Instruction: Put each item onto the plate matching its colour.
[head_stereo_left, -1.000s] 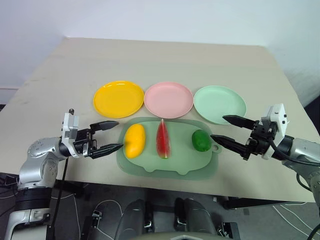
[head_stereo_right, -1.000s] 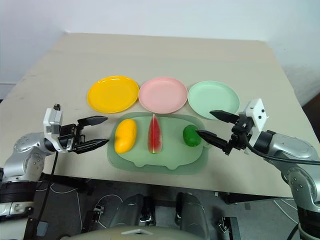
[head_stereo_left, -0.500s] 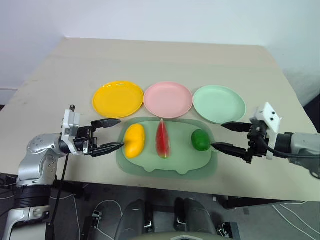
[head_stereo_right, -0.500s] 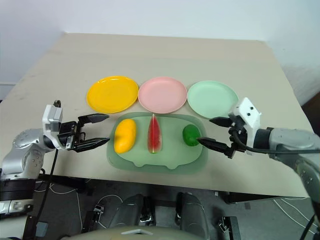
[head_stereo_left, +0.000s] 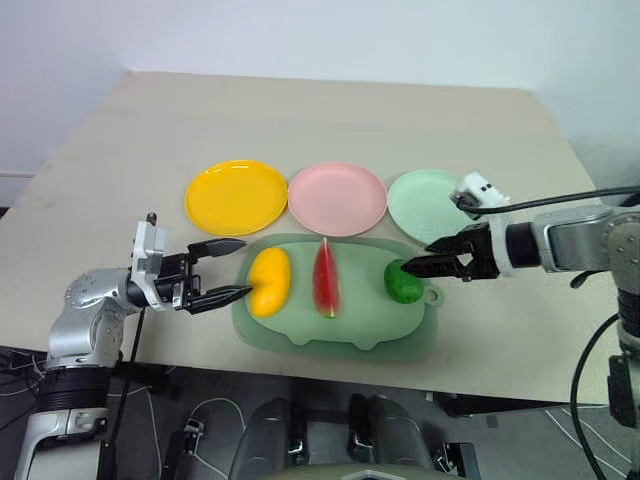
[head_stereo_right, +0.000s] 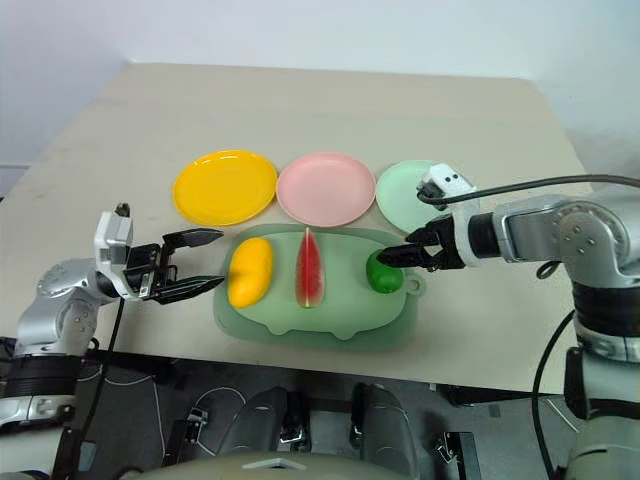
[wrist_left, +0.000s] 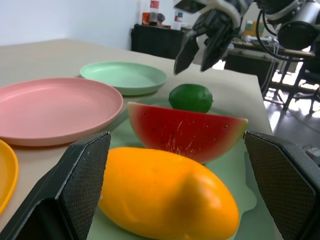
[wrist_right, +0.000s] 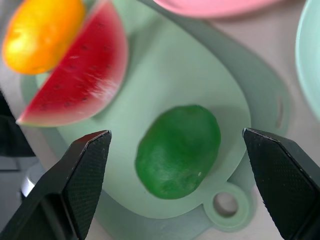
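An oval yellow mango (head_stereo_left: 269, 281), a red watermelon wedge (head_stereo_left: 325, 279) and a small round dark-green fruit (head_stereo_left: 403, 283) lie in a row on a pale-green board (head_stereo_left: 335, 332). Behind the board stand a yellow plate (head_stereo_left: 236, 196), a pink plate (head_stereo_left: 337, 198) and a mint-green plate (head_stereo_left: 425, 205), all bare. My left gripper (head_stereo_left: 245, 267) is open, held level just left of the mango and pointing at it. My right gripper (head_stereo_left: 416, 259) is open and tipped downward, hovering just above and to the right of the green fruit (wrist_right: 178, 151), not touching it.
The board has a small tab with a hole (head_stereo_left: 433, 296) on its right side, beside the green fruit. The beige table (head_stereo_left: 330, 120) stretches well beyond the plates. Its front edge runs just below the board.
My right gripper has come down a little, still close to the green fruit, and tipped its fingers downward. The left gripper and the three fruits kept still.
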